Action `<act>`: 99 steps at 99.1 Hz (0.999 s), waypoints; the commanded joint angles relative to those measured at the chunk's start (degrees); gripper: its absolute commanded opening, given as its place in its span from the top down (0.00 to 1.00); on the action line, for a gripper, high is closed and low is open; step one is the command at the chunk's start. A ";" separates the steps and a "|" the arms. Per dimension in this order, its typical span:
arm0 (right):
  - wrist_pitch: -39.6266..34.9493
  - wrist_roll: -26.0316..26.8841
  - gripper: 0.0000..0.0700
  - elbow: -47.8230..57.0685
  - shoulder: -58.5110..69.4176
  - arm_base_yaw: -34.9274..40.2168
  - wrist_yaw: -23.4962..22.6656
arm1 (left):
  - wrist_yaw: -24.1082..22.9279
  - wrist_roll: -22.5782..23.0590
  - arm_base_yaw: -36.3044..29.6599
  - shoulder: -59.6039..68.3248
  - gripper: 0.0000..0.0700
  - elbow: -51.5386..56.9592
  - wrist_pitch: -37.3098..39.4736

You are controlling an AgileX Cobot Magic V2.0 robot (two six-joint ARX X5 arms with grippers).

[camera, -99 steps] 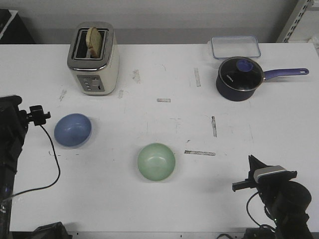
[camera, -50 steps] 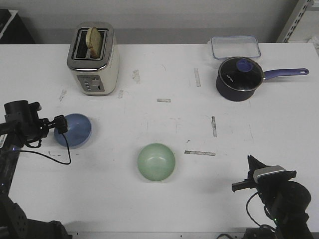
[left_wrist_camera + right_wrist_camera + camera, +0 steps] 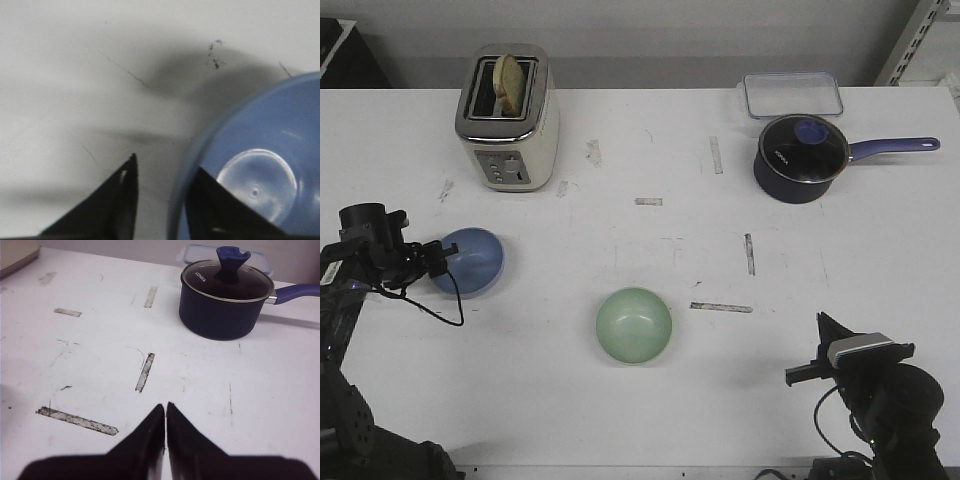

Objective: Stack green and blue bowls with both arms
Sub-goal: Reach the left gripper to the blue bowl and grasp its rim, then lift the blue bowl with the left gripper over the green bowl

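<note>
The blue bowl (image 3: 472, 263) sits upright at the table's left. The green bowl (image 3: 634, 325) sits upright near the middle front, apart from it. My left gripper (image 3: 444, 256) is open at the blue bowl's left rim. In the left wrist view the gripper (image 3: 166, 165) straddles the rim: one finger (image 3: 122, 200) is outside over the table and the other is inside the blue bowl (image 3: 265, 135). My right gripper (image 3: 822, 330) is shut and empty at the front right, far from both bowls; it also shows in the right wrist view (image 3: 165, 405).
A cream toaster (image 3: 507, 115) with bread stands at the back left. A dark navy saucepan (image 3: 802, 157) with a glass lid, also in the right wrist view (image 3: 225, 300), and a clear container (image 3: 792, 93) sit at the back right. A black cable (image 3: 430, 310) hangs by the left arm.
My left arm has swung in from the left edge and brought its gripper down onto the blue bowl's left rim. The bowls and the right arm have not moved.
</note>
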 commanded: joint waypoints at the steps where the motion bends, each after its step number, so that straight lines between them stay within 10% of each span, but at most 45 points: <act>1: 0.35 -0.26 1.00 0.11 0.07 0.07 0.04 | -0.22 0.09 0.26 0.70 1.00 0.96 -0.20; 55: 0.11 -0.22 1.00 0.11 0.07 0.07 0.02 | 9.75 -5.22 -4.61 -7.32 1.00 6.64 -0.07; 99: 0.11 -0.22 1.00 0.11 0.09 0.17 -0.13 | 9.75 -5.88 -35.76 -14.60 1.00 8.92 -6.43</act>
